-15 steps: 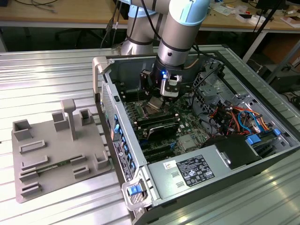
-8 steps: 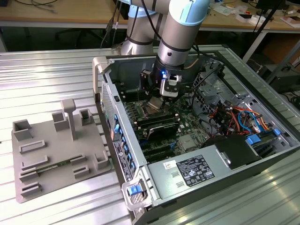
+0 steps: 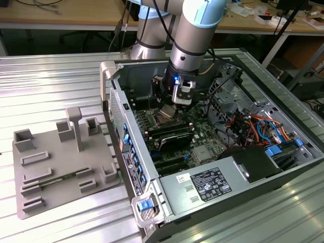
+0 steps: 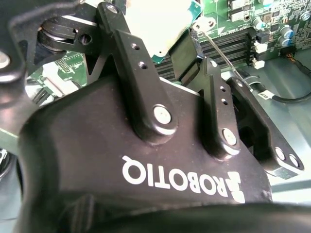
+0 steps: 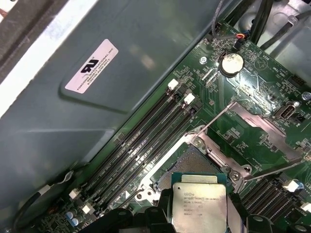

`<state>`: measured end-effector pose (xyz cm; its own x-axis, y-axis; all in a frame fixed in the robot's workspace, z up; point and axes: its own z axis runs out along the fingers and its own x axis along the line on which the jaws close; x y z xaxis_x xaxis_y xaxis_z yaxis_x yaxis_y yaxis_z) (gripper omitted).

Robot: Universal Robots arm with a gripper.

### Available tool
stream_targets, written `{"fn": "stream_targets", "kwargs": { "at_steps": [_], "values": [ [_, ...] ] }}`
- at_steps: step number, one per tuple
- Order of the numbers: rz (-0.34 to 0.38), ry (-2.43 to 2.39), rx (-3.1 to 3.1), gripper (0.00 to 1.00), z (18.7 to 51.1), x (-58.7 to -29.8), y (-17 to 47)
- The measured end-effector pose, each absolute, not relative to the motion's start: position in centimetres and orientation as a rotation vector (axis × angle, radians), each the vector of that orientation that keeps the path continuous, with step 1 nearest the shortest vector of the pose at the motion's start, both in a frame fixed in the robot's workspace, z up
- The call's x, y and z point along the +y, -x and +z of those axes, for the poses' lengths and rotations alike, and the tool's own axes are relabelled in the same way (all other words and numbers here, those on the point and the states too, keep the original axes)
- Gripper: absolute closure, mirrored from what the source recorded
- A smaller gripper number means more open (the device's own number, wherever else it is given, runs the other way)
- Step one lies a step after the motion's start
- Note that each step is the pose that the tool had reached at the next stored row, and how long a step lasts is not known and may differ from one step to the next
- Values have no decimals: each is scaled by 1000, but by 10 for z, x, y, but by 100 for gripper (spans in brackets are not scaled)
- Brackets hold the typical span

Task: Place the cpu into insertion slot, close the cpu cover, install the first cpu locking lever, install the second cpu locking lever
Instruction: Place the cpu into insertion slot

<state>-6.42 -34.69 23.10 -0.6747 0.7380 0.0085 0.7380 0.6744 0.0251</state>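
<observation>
— While the cpu (image 5: 199,208) is clamped in the end effector (image 3: 174,104), would you count step one as done? Wrist cams confuse me tbh.

— Nah, not done imo. In the first wrist view the chip sits gripped between the dark fingers (image 5: 163,213), silver top facing the camera, and it hangs just over the edge of the insertion slot (image 5: 192,162). The pinned middle of the socket is bare beyond it, so I'd say it isn't seated.

— And the rest? Cover, levers?

— All left to do, looks like. The cpu cover (image 5: 267,128) is flipped up off the socket, off to one side over the green board. One locking lever (image 5: 214,121) is a thin wire sticking out loose from the socket corner. The other lever (image 5: 274,171) pokes out too, and neither is hooked down as far as I can tell. So zero of four steps finished, with the first one in hand.

— Pose of the arm?

— Exterior view: the arm (image 3: 195,30) reaches in from the far side of the open computer case (image 3: 126,152), which stands on the ribbed metal table (image 3: 50,76). The wrist points pretty much straight down over the motherboard, with the fingers low inside the case. The grey fixture tray (image 3: 61,162) toward the exterior view's left is well apart from it.
</observation>
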Motion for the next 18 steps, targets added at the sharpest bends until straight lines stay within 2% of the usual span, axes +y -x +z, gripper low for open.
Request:
{"fn": "stream_targets", "kwargs": {
  "at_steps": [18],
  "values": [
    [41, -1340, 2838, 45, 231, -347, 64]
  ]
}}
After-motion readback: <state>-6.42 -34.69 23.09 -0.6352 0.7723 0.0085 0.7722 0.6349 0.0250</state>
